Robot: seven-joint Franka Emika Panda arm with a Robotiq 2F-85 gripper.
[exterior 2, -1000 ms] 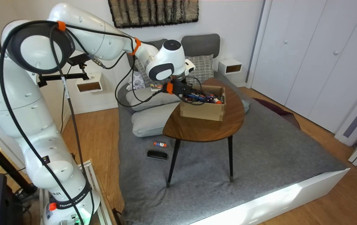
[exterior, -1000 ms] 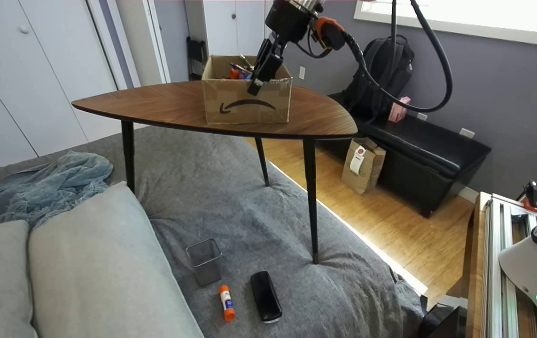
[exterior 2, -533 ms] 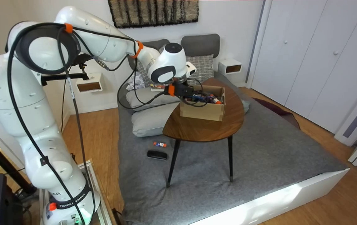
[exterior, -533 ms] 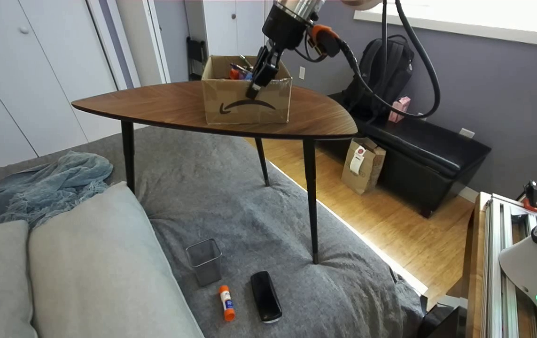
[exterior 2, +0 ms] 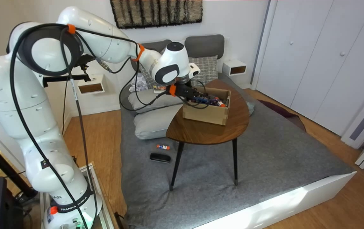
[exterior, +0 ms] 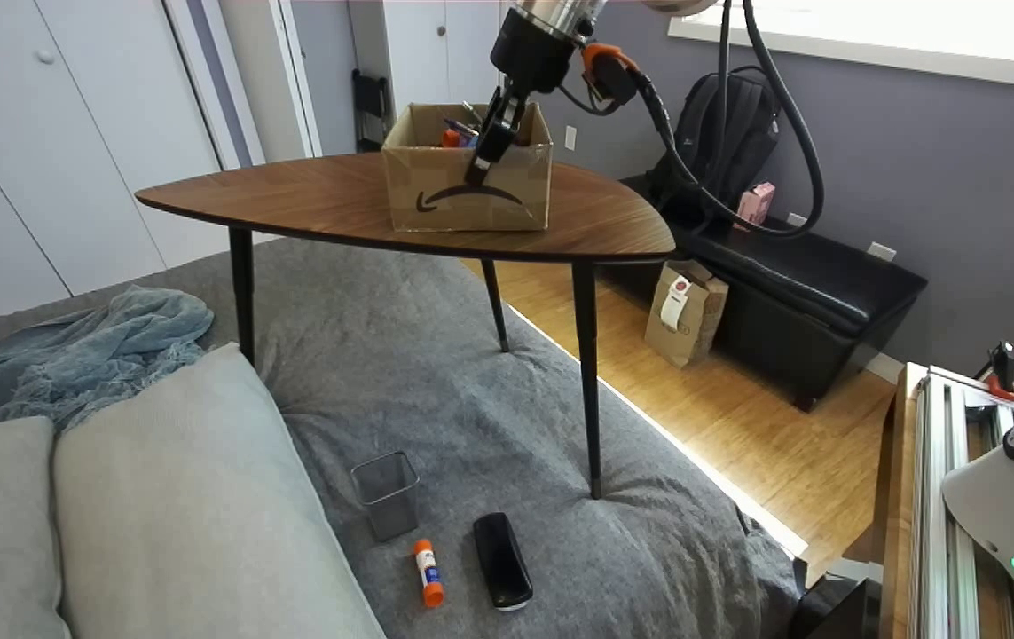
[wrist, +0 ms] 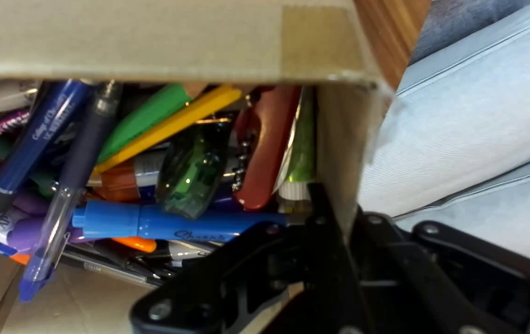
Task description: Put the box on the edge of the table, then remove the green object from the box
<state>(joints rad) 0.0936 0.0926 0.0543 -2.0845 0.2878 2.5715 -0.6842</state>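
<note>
The tan box stands upright on the brown table; the box and table also show in the other exterior picture. In the wrist view the box holds pens, markers and small items. Green things inside are a green pencil-like stick, a translucent green object and a green tube with a white cap. My gripper is closed around the box's side wall, one finger inside and one outside. In an exterior view the gripper reaches over the marked long side.
On the grey bed below lie an orange glue stick, a black case and a mesh cup. Pillows lie beside the table. A black chest and a labelled brown box stand on the floor side.
My gripper first dips slightly against the box wall. The box then shifts and turns a little on the table together with the gripper.
</note>
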